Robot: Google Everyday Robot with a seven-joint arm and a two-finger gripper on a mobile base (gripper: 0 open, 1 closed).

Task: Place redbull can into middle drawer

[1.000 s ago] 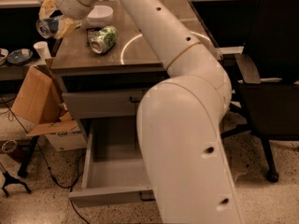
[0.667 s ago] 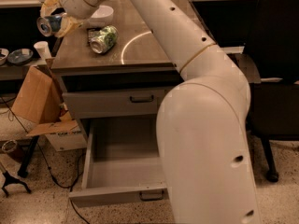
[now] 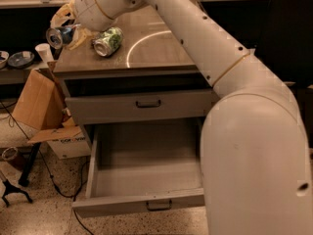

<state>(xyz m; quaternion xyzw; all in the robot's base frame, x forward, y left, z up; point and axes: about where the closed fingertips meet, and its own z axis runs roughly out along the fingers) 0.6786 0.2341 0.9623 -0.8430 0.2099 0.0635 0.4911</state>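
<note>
My gripper (image 3: pixel 67 29) is at the far left end of the cabinet top, shut on the redbull can (image 3: pixel 59 35). The silver and blue can lies on its side in the fingers, its end facing left, just past the top's left edge. The middle drawer (image 3: pixel 146 199) is pulled out below, its grey tray open and bare. The grey drawer front above it (image 3: pixel 142 104) is closed. My white arm runs from the lower right across the cabinet up to the gripper.
A green-and-white patterned can (image 3: pixel 107 41) lies on its side on the cabinet top (image 3: pixel 146 48), right of the gripper. A cardboard box (image 3: pixel 41 106) stands on the floor at the left. A white cup (image 3: pixel 43 53) and bowls sit on a table behind.
The gripper with the can has moved a little to the right, to the cabinet top's left edge. The arm has shifted so it covers less of the open drawer.
</note>
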